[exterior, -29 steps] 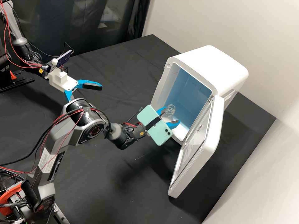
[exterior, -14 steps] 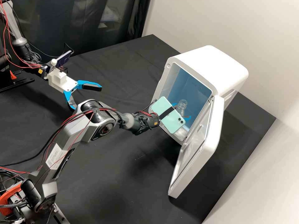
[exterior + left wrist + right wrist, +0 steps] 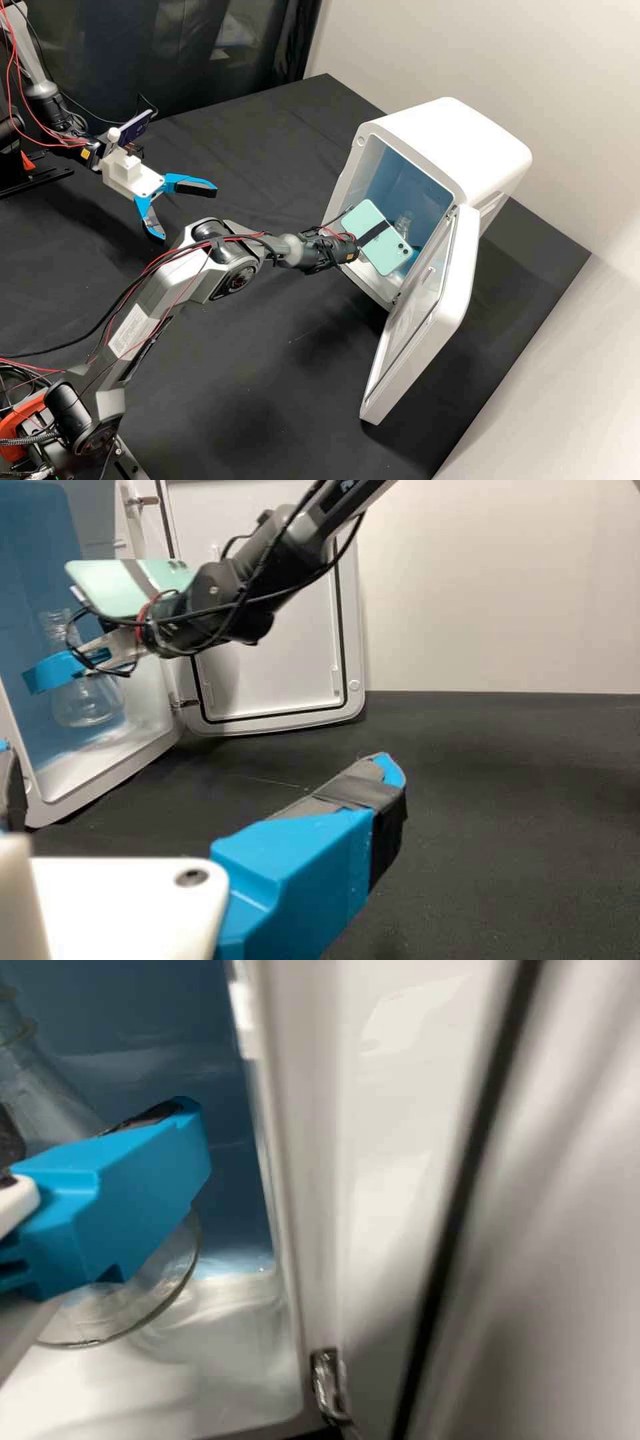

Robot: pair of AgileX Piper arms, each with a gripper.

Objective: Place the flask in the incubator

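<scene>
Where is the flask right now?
In the high view the flask sits low inside the open incubator, held by the right gripper, on the side nearest the hinged door.

The high camera stood off the arms, looking forward and down at a middling slant over the black worktop (image 3: 267, 373), far enough back to take in both arms and the whole incubator (image 3: 460, 147). The left wrist camera sat low over the worktop, well back, facing the incubator's open door (image 3: 290, 675) and the right arm (image 3: 300, 540). The right wrist camera was within the incubator's mouth, close against the flask (image 3: 130, 1310). All three shared the blue chamber (image 3: 120, 1020).
</scene>
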